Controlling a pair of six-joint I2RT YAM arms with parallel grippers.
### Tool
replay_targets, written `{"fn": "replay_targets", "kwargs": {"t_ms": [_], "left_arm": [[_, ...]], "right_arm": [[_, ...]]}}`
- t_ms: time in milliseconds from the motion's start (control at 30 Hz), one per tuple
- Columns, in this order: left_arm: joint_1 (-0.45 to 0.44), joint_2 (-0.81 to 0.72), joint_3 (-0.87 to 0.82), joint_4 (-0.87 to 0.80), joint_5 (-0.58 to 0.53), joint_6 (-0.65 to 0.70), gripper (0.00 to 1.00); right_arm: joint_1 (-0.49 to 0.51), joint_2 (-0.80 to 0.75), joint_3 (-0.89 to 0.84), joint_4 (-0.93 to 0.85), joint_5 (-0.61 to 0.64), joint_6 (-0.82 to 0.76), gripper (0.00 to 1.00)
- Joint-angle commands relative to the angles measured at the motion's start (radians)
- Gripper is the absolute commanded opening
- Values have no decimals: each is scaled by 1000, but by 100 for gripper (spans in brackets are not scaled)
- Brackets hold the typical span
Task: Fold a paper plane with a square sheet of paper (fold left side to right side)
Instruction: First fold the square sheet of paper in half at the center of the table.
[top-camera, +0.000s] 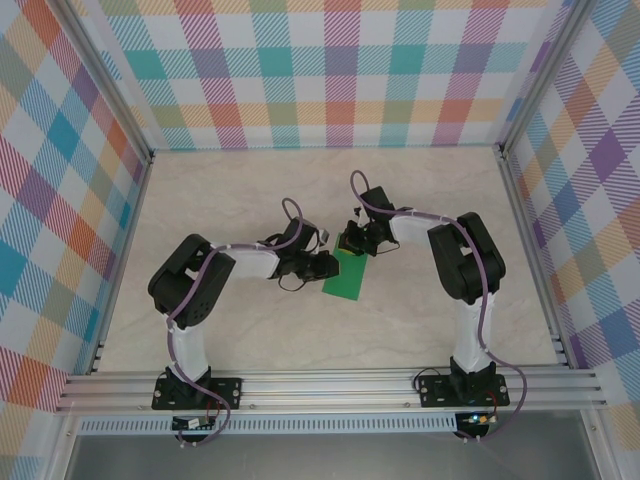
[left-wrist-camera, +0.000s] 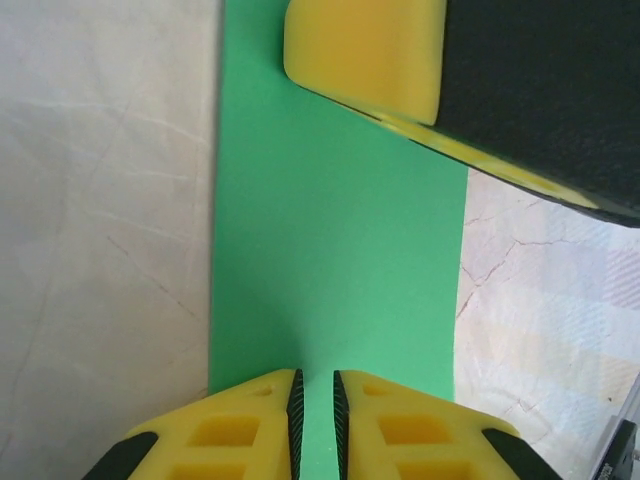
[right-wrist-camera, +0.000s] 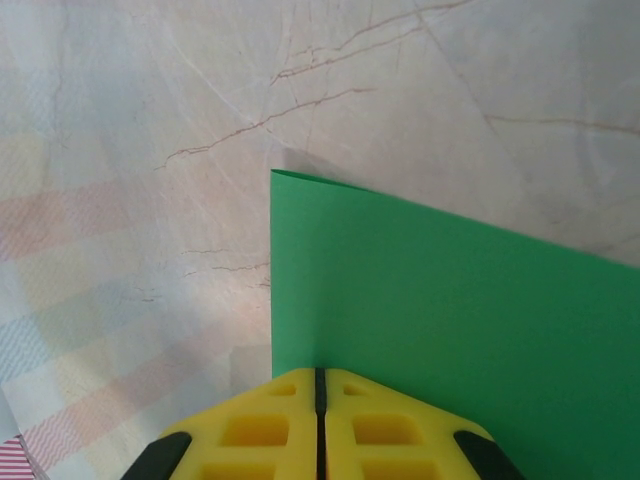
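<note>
The square sheet of paper lies at mid-table as a narrow bright-green rectangle, apparently folded in half. My left gripper is at its left long edge. In the left wrist view the fingertips rest over the green paper, jaws a narrow gap apart with nothing between them. My right gripper is at the sheet's far end. In the right wrist view its jaws are shut tight, tips down on the paper near a slightly lifted corner. The right gripper's yellow finger shows in the left wrist view.
The marble-patterned table is ringed by plaid walls and aluminium frame rails along the near edge. Both arm bases sit on that rail.
</note>
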Motion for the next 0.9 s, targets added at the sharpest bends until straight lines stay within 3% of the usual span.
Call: {"fn": "replay_targets", "kwargs": {"t_ms": [0,467,867], "left_arm": [[-7,-6,-54,-21,7,32,18],[-19,-165,-213,-47,117,166,19],[-30,-363,-298,-124,59,164,24]], "right_arm": [[15,42,3,-98,33,-24,8],[18,57,24,-128,42,-24,7],[33,15,66,-65,-29,-93,12]]}}
